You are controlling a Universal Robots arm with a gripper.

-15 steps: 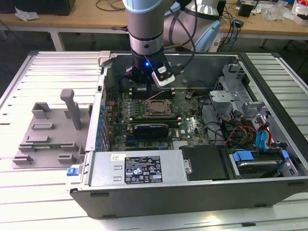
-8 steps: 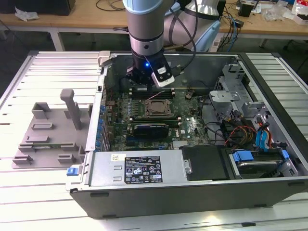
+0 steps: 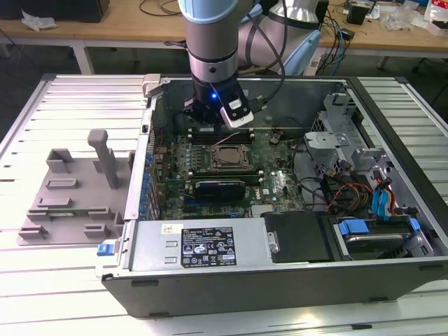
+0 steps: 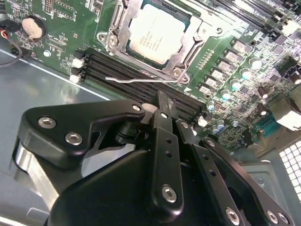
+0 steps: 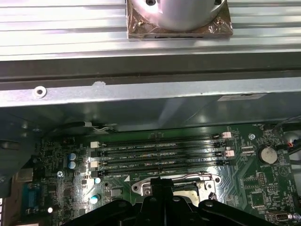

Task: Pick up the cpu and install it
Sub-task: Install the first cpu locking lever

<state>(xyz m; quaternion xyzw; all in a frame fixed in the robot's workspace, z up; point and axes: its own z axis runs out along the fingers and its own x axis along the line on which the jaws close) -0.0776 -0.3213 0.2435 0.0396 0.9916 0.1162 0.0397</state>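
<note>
Hovering over the memory slots (image 4: 117,70), the hand (image 4: 162,101) is pinching shut on nothing while the cpu (image 4: 157,32) is sitting in the motherboard socket (image 4: 114,37).

Even, bright room light; soft glare on the cpu (image 4: 157,36).

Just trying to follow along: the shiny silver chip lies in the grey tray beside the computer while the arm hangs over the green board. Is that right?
Not quite. The cpu lies inside the metal socket frame on the green board, not in the grey tray, as the second wrist view shows. The arm does hang over the board.
</note>
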